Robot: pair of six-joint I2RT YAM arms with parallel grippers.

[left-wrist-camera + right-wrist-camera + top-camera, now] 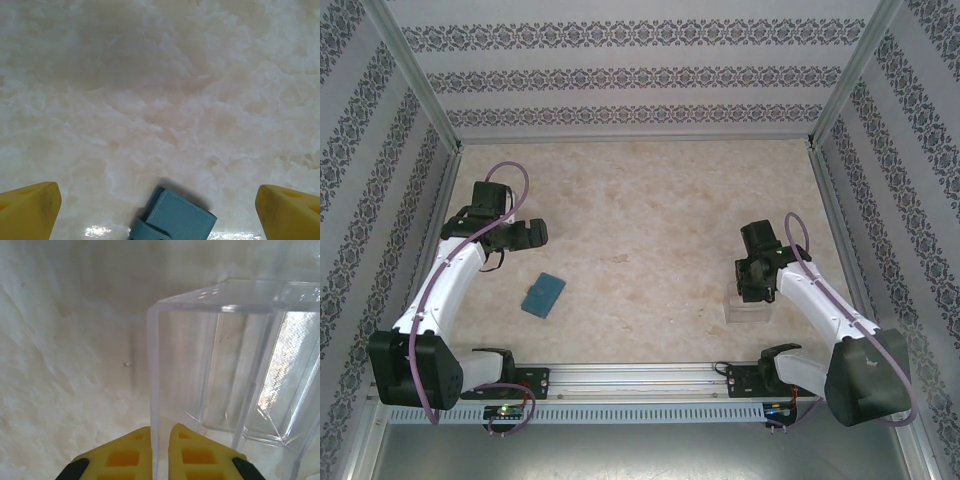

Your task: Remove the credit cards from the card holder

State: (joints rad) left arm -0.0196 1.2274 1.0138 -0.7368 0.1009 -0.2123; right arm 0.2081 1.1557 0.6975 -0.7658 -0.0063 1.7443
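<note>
1. From above: teal holder [542, 294] flat on the marbled table [650, 200], left of middle, folded shut, askew to the table edges.
2. Just beyond it and slightly to the left: left gripper [530, 234], apart from the holder, gripping nothing.
3. From the left wrist: two yellow fingers [30, 209] at the bottom corners, spread wide. Low between them, the holder [176, 219], cut off by the bottom edge and touching neither finger. Stitched edge and strap tab at its lower left plain here, less so from above.
4. From above, on the right: right gripper [755, 290] pointing down at a clear tray [752, 312] near the front right of the table, well apart from the holder. Tray little more than a faint outline here; grip impossible to judge.
5. From the right wrist: yellow fingers [122, 457] pressed nearly together, pinching one thin upright wall of the tray [225, 365], with the wall's edge running up between the two pads. Corner, far walls and reflections of the tray sharp here.
</note>
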